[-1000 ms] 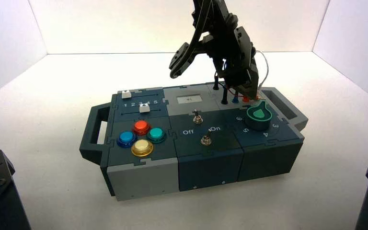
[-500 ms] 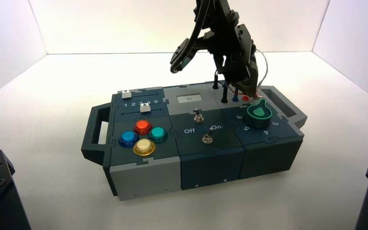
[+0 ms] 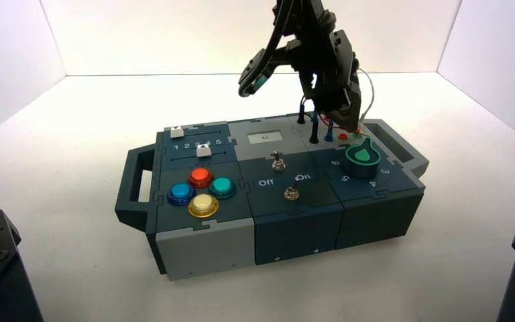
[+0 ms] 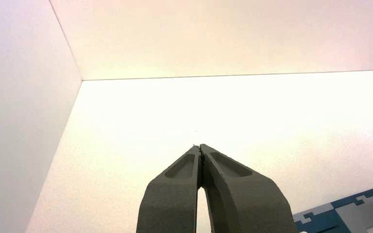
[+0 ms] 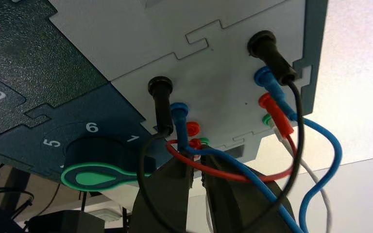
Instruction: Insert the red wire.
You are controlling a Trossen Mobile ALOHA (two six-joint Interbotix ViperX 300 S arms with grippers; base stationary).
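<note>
Right gripper (image 5: 196, 167) fingers narrow, pinched on the free plug of the thin red looped wire (image 5: 233, 175), plug tip just off the near red socket (image 5: 193, 128) on the grey panel at the far right corner of the dark blue and grey box (image 3: 295, 221). Whether the plug touches the socket: cannot tell. The wire's other red plug (image 5: 276, 114) sits in the far row of sockets, between a blue plug (image 5: 267, 82) and a green socket (image 5: 266, 119). Black wire (image 5: 161, 107) and blue wire (image 5: 178, 121) are plugged in the near row beside the gripper, loops hanging past the fingers. Green pointer knob (image 5: 97, 167) in its dark collar is just beside the gripper, numbers 5, 6, 1 around it. High view: right arm reaches down over the far right corner of the box.

Left gripper (image 4: 201, 155) fingers pressed together, holding nothing, parked off the box over the white table (image 4: 272, 111).
</note>
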